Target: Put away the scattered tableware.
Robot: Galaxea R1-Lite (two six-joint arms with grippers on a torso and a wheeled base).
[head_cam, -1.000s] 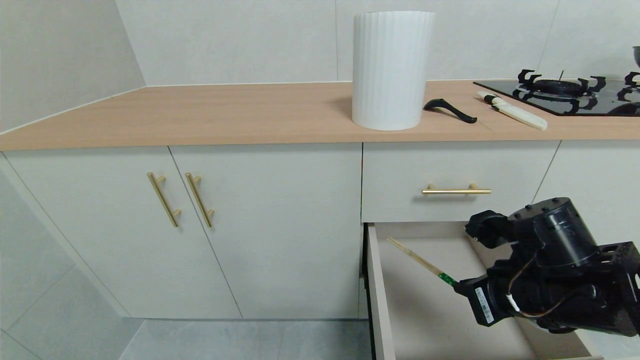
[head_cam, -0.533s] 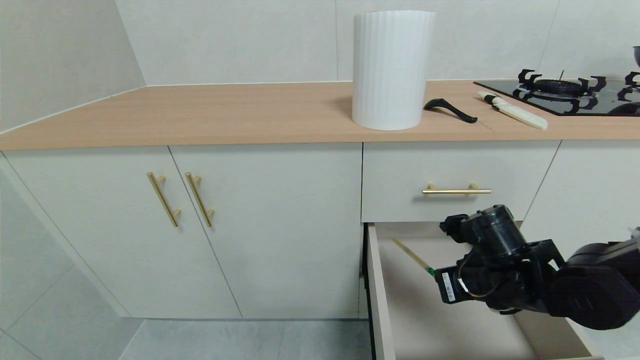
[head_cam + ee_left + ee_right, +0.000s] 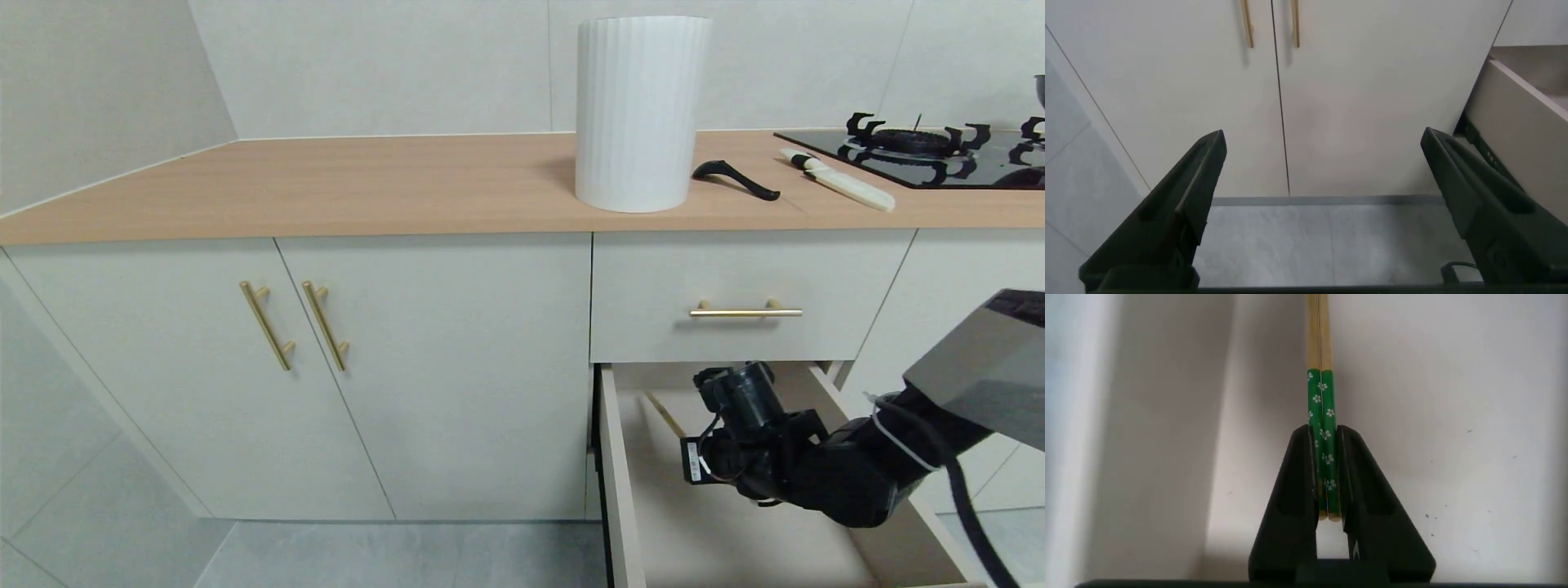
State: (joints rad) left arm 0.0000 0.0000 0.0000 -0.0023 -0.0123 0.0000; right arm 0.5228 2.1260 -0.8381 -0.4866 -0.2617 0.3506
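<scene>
A pair of wooden chopsticks point(image 3: 1319, 367) with green patterned ends is clamped in my right gripper point(image 3: 1328, 486), which is shut on them. In the head view the right gripper point(image 3: 694, 445) is low inside the open drawer point(image 3: 620, 490), and the chopsticks point(image 3: 663, 414) point toward the drawer's back left. A black-handled utensil point(image 3: 735, 180) and a white knife point(image 3: 837, 180) lie on the wooden countertop point(image 3: 367, 184). My left gripper point(image 3: 1323, 204) hangs open in front of the cupboard doors, above the floor, with nothing between its fingers.
A tall white ribbed container point(image 3: 639, 113) stands on the countertop beside the utensils. A gas hob point(image 3: 931, 151) is at the far right. A shut drawer with a gold handle point(image 3: 744, 311) sits just above the open one. Two cupboard doors point(image 3: 294, 327) are to the left.
My right gripper has moved down, left and deeper into the open drawer, carrying the chopsticks with it. The arm now stretches farther into the drawer.
</scene>
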